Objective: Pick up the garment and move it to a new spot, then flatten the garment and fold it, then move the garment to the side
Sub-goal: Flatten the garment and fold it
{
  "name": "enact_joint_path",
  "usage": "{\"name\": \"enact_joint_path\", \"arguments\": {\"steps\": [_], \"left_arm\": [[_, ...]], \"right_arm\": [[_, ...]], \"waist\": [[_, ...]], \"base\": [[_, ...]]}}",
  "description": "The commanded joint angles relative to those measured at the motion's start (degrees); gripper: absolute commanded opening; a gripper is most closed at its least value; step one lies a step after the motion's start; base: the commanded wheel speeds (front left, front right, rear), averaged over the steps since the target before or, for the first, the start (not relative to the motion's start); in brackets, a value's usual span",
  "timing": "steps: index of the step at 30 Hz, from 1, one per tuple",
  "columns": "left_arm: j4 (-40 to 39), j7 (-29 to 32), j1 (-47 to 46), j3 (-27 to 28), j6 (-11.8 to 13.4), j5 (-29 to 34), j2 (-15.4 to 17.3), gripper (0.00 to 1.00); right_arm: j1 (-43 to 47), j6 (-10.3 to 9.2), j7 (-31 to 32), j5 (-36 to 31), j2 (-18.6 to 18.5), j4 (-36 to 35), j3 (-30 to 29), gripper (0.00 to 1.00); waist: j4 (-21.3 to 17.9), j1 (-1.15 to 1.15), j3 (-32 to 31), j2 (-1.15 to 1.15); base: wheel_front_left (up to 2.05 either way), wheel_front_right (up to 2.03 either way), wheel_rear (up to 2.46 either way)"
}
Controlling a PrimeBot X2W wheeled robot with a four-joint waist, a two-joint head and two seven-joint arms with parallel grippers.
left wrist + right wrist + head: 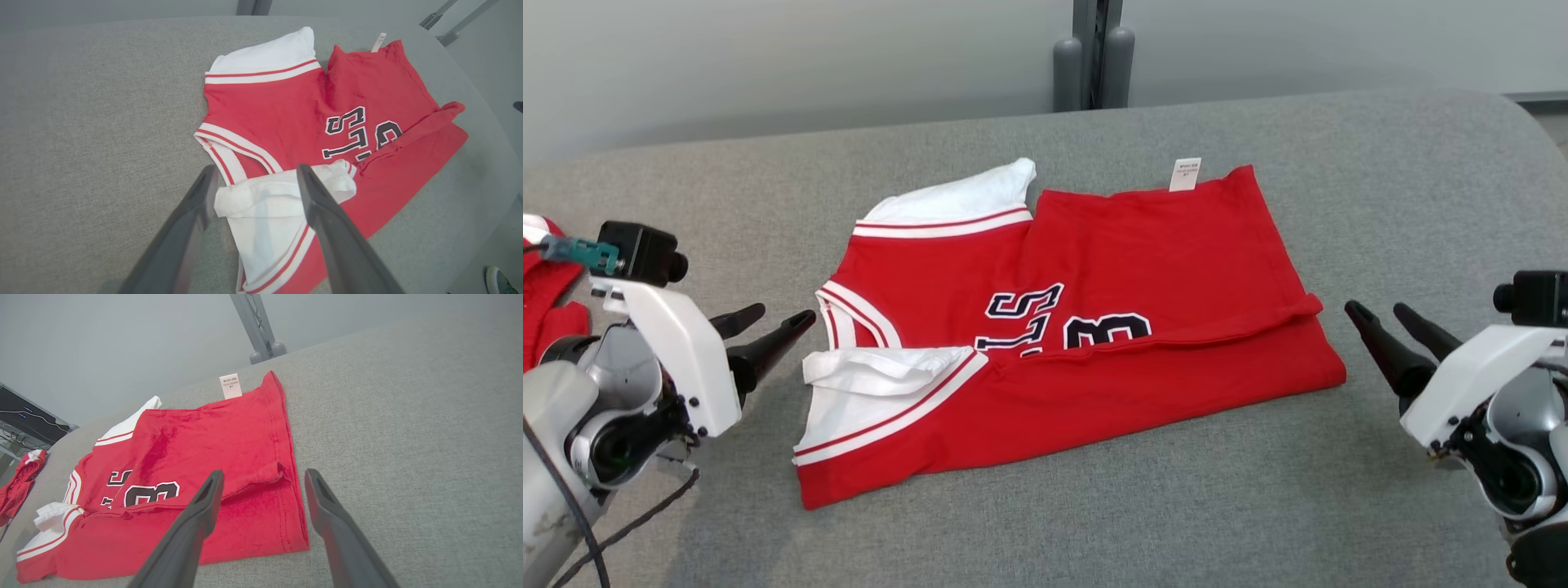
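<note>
Garment [1111, 269]: red jersey with white trim, folded, lay flat at the middle of the grey table [1258, 506]. Left gripper [784, 314]: fingers stood wide apart, empty, just beside the white sleeve [874, 367]. Right gripper [1374, 308]: fingers stood wide apart, empty, near the red hem [1331, 367], not touching.

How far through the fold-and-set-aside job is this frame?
Done: the red jersey lies flat on the grey table, its near edge folded over the number. In hand: nothing; left gripper and right gripper stand open beside it. Remaining: finish folding, move it aside.
</note>
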Motion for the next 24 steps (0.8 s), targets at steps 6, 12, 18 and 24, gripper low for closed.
{"name": "enact_joint_path", "arguments": {"steps": [6, 12, 18, 24], "left_arm": [[-1.82, -8.02, 5.49, 0.68, 3.18, 2.15, 0.79, 1.00], [-4.72, -14.27, 10.97, 1.09, 8.83, 2.86, 0.43, 1.00], [-7.92, -18.75, 15.27, -0.25, 13.24, 5.08, -0.93, 1.00], [-8.10, -20.44, 17.98, -1.16, 15.67, 5.28, -2.95, 1.00]], "right_arm": [[3.57, 0.13, -2.38, 1.47, -1.37, 1.38, 1.31, 1.00], [4.81, 0.13, -3.79, 1.15, -2.60, 4.29, 2.06, 1.00], [3.31, 0.13, -5.16, 1.69, -2.18, 7.32, 2.54, 1.00], [1.80, 0.13, -4.69, 1.77, -2.00, 11.51, 3.13, 1.00]], "waist": [[0.14, 0.00, -2.84, 0.00], [0.90, 0.00, -3.54, 0.00], [2.04, 0.00, -3.25, 0.00], [2.98, 0.00, -3.34, 0.00]], "base": [[0.00, 0.00, 0.00], [0.00, 0.00, 0.00], [0.00, 0.00, 0.00], [0.00, 0.00, 0.00]]}}
